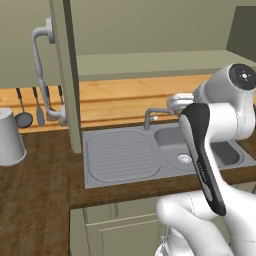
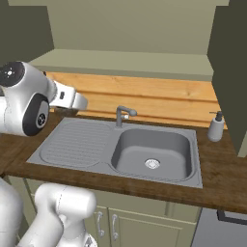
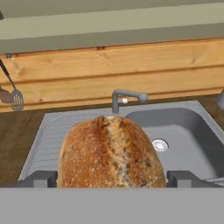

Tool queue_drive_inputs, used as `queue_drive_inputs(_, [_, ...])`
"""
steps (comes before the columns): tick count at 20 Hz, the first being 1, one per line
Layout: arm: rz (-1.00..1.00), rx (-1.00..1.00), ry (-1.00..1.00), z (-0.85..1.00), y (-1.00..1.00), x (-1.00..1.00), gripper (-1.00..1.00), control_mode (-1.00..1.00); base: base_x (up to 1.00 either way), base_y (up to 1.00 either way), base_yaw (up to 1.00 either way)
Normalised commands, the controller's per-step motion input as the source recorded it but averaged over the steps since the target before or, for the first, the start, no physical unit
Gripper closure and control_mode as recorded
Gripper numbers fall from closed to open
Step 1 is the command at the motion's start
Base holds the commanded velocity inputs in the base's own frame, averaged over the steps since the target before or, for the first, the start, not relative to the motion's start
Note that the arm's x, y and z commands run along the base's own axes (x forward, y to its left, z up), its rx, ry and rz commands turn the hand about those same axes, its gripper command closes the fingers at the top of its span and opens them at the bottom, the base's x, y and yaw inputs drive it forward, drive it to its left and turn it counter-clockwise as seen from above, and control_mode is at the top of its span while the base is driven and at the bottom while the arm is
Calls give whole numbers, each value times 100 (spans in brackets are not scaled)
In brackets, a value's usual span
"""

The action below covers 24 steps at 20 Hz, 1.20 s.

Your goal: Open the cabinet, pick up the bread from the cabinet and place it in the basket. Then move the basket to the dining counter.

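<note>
Carrying the bread (image 3: 111,153) pinched between my gripper (image 3: 111,178) fingers above the sink (image 3: 183,131), I judged the basket came next.

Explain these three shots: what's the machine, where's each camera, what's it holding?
It is a rendered kitchen with a white robot arm on a driving base. Two cameras ride on that base behind the arm, one to its left and one to its right, and look down on a dark wood worktop with a grey sink and faucet. The right one also shows a soap dispenser; the left one shows an open cabinet door, hanging utensils and a white container. The third camera sits on the hand itself: the bread sits between the two fingers of the pincer, jaws wide around it, above the sink.
</note>
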Motion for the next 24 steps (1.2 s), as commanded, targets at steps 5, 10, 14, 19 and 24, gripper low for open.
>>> queue_drive_inputs(5, [0,-3,4,-15,-2,0,100,-100,0,0,0])
queue_drive_inputs(10, [0,0,0,0,0,-5,100,-100,0,0,0])
queue_drive_inputs(14, [0,0,0,0,0,-43,100,-100,0,0,0])
queue_drive_inputs(19, [0,0,0,0,0,-25,100,100,-44,-7,-1])
queue_drive_inputs(24, [0,0,0,0,0,0,100,100,-85,-23,-5])
